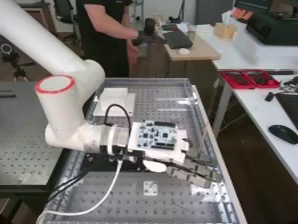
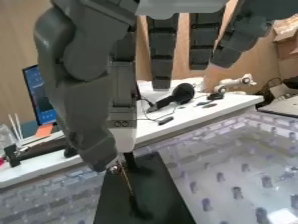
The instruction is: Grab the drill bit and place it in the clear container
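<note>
- Perforated bench (image 1: 173, 214) runs up the high view's middle; the hand (image 1: 197, 172) lies over its lower right.
- Wrist view: thumb and a finger pinch the drill bit (image 2: 126, 181) above a dark pad (image 2: 163, 195); other fingers spread.
- High view: red trays (image 1: 238, 80), upper right; white cable (image 1: 100, 202) crosses the bench, lower left.

High view, landmark = the bench (image 1: 169, 204): side table (image 1: 23, 145) left of it, long desk (image 1: 258, 116) right of it, short desk (image 1: 199, 54) behind its far end, chair (image 1: 64, 11) behind and left. On the bench: block (image 1: 114, 100) at far end, left half; small square plate (image 1: 151, 188) nearer. On the long desk: trays (image 1: 249, 80) right of bench's far end, mouse (image 1: 283, 134) right of its middle
</note>
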`<action>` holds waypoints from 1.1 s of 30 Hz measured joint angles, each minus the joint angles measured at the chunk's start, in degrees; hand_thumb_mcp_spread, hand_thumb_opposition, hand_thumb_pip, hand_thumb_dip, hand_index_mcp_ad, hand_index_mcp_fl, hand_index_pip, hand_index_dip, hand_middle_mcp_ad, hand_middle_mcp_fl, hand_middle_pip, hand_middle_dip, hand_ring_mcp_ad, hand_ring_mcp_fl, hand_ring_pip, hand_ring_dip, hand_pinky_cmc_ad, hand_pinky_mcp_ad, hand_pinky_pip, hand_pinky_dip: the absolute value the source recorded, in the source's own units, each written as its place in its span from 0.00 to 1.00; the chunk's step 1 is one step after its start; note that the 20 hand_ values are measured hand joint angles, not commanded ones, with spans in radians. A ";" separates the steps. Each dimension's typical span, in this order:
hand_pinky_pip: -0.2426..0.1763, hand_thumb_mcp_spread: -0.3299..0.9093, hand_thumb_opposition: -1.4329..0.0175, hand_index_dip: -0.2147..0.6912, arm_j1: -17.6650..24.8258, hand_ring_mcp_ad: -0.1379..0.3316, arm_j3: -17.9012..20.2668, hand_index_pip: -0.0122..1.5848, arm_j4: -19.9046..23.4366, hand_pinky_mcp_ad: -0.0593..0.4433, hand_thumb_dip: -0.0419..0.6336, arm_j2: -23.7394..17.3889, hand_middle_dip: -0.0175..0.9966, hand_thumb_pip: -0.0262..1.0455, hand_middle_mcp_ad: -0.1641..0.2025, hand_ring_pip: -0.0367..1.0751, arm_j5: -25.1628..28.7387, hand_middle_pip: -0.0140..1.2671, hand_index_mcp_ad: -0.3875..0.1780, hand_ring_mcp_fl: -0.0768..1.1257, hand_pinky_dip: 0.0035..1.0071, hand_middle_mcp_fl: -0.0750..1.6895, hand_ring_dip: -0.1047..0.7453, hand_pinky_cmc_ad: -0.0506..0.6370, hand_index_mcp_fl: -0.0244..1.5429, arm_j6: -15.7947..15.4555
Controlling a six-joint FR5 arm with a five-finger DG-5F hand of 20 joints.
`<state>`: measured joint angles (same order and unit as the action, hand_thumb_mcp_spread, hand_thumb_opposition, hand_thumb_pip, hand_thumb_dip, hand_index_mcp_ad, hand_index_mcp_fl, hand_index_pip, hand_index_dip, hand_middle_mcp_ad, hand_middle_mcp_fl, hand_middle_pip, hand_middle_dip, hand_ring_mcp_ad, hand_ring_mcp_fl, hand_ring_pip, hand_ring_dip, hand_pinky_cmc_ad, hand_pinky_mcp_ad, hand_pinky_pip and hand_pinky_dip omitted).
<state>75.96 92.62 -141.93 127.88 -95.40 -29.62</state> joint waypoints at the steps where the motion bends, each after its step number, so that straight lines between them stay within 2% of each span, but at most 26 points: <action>1: 0.37 0.77 0.35 0.39 0.00 0.71 -0.01 0.76 0.11 0.45 0.43 -0.15 0.20 0.41 0.66 0.12 -0.03 0.12 0.45 0.16 0.18 0.21 0.12 0.58 0.52 -0.07; 10: 0.35 0.78 0.35 0.39 -0.02 0.69 -0.34 0.73 -0.28 0.44 0.42 -2.24 0.20 0.41 0.65 0.12 -0.39 0.12 0.45 0.16 0.18 0.21 0.12 0.60 0.54 -0.63; 20: 0.37 0.79 0.34 0.39 0.88 0.69 -0.02 0.70 -3.38 0.44 0.42 -7.38 0.21 0.41 0.65 0.12 -0.23 0.12 0.45 0.17 0.18 0.22 0.14 0.60 0.56 -2.80; 25: 0.37 0.79 0.34 0.41 2.50 0.69 0.97 0.69 -4.52 0.45 0.42 -11.09 0.21 0.41 0.66 0.12 0.03 0.12 0.45 0.17 0.18 0.22 0.14 0.60 0.56 -3.92; 33: 0.36 0.78 0.34 0.45 7.57 0.69 2.86 0.67 -6.98 0.44 0.42 -16.31 0.22 0.41 0.65 0.12 -0.24 0.12 0.45 0.17 0.18 0.22 0.14 0.60 0.57 -4.67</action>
<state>83.53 95.48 -148.91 111.58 -95.63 -34.29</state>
